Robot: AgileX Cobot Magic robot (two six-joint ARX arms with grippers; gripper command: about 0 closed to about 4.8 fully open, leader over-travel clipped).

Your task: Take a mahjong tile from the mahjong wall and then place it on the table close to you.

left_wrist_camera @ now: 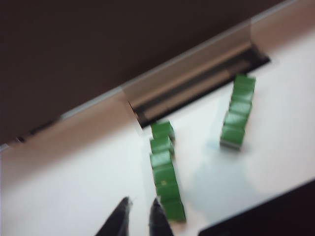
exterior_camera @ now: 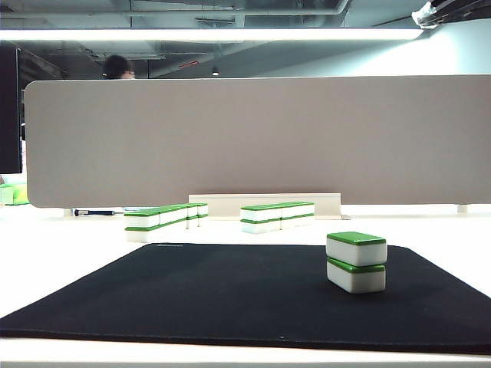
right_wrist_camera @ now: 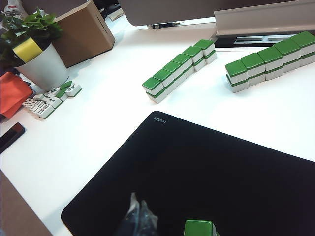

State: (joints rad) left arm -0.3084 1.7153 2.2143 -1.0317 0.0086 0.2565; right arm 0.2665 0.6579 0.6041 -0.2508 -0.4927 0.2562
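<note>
A grey partition (exterior_camera: 253, 138) backed the white tabletop (right_wrist_camera: 113, 103) and its black mat (exterior_camera: 245, 295). The left pincer (left_wrist_camera: 140, 216) — nearly closed, holding nothing — hovered well back from the mahjong wall (left_wrist_camera: 165, 167). It probably needed to open, then straddle the end tile squarely. The right pincer (right_wrist_camera: 140, 219) looked closed above the mat.

Both grippers (left_wrist_camera: 140, 214) (right_wrist_camera: 139, 216) narrow (nothing held)

Little of the robot shows. The left gripper (left_wrist_camera: 139, 216) appears as two slim, dark, tapering fingers (left_wrist_camera: 118, 220) with pointed tips, blurred in its wrist view. The right gripper (right_wrist_camera: 139, 216) shows as dark fingertips wrapped in glossy, wrinkled, clear film. No cables, screws or markings are legible.
</note>
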